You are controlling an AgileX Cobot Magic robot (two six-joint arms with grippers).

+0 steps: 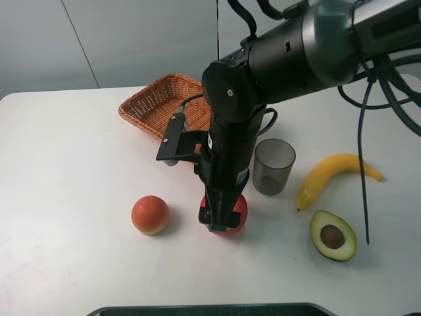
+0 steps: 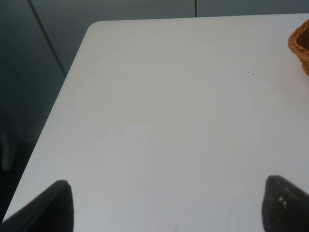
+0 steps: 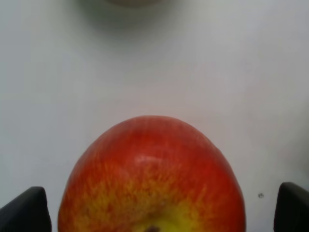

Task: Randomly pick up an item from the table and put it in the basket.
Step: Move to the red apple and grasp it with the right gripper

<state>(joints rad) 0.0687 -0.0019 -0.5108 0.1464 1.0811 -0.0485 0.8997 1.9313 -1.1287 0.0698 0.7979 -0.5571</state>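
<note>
Right end effector (image 1: 219,217) was spread apart, one finger on each side of the red apple (image 3: 152,179) | apple sat on the desk (image 1: 66,164), nearer than the basket (image 1: 158,102) | left end effector (image 2: 166,208) was apart too, empty | tip: squeeze the apple's middle gently, then lift straight up.

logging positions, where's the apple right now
Exterior high view: the apple sits on the table near centre, under the right gripper, between the orange-pink fruit and the grey cup.
</note>
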